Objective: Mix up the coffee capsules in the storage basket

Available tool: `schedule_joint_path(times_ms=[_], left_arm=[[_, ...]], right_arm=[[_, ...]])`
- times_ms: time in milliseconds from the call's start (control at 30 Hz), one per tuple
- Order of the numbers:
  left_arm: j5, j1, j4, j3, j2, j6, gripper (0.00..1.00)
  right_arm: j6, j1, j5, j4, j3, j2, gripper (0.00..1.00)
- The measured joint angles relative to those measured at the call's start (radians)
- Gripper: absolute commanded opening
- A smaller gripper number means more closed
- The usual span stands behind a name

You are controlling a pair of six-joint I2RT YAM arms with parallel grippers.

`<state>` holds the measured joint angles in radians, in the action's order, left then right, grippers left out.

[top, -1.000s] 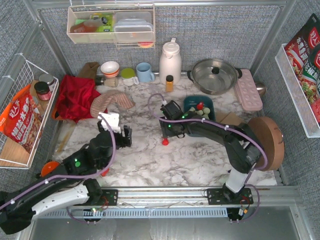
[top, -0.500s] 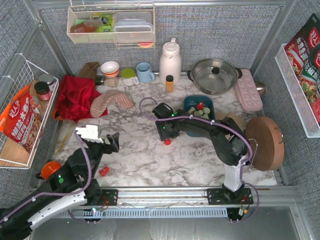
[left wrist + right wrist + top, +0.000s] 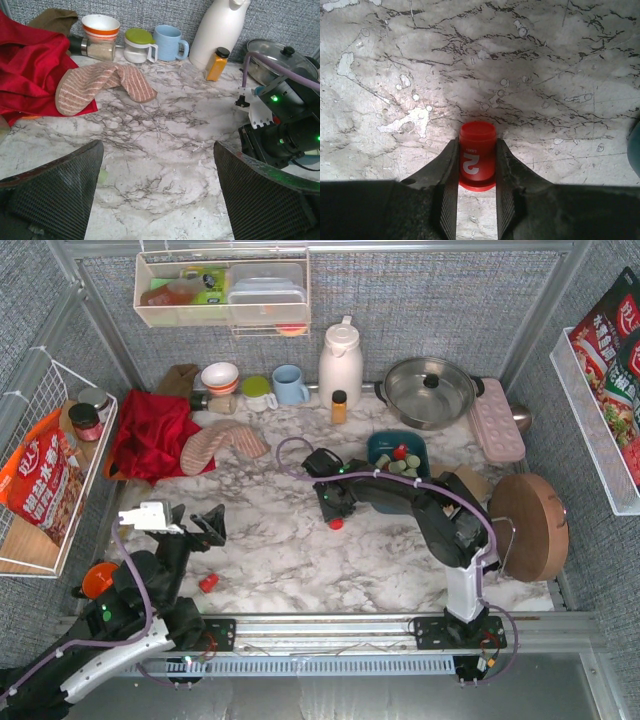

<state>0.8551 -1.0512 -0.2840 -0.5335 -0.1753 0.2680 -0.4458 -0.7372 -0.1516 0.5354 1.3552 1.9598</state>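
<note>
The right pincer (image 3: 476, 167) is down at the marble tabletop (image 3: 280, 545) and narrowed onto a red coffee capsule (image 3: 477, 156) printed with a white "2". Both of its dark fingers (image 3: 445, 185) press against the capsule's sides. From above, this pincer sits near the middle of the tabletop, and the capsule shows as a small red spot just under its tip. The dark teal storage basket (image 3: 376, 443) stands behind it and to the right, apart from the pincer. It holds a single red capsule (image 3: 400, 451) among several mint green capsules (image 3: 405, 469). A loose red capsule (image 3: 208, 583) lies on the tabletop at the front left, close to the left arm. The left pincer (image 3: 200, 525) hangs over the tabletop with its fingers spread wide and nothing between them. Its wrist camera shows only bare marble in the gap. Ahead of it in that view lie a striped oven mitt (image 3: 100, 85) overlapping a crumpled red cloth (image 3: 25, 70). Along the back wall stand a blue mug (image 3: 170, 42), a white thermos jug (image 3: 220, 30) and a small amber bottle (image 3: 216, 64). A lidded steel pot (image 3: 430, 390) sits behind the basket, and a pink tray (image 3: 497, 420) lies to the basket's right.
</note>
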Motion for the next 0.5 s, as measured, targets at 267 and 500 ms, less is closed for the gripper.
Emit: schedule_joint_path(times_ms=[267, 500], left_arm=[[0.019, 0.0, 0.002, 0.007, 0.007, 0.005, 0.99], [0.037, 0.001, 0.009, 0.013, 0.007, 0.006, 0.99]], right_arm=[[0.008, 0.001, -0.053, -0.018, -0.036, -0.116, 0.09], [0.088, 0.006, -0.302, -0.099, -0.147, -0.367, 0.02]])
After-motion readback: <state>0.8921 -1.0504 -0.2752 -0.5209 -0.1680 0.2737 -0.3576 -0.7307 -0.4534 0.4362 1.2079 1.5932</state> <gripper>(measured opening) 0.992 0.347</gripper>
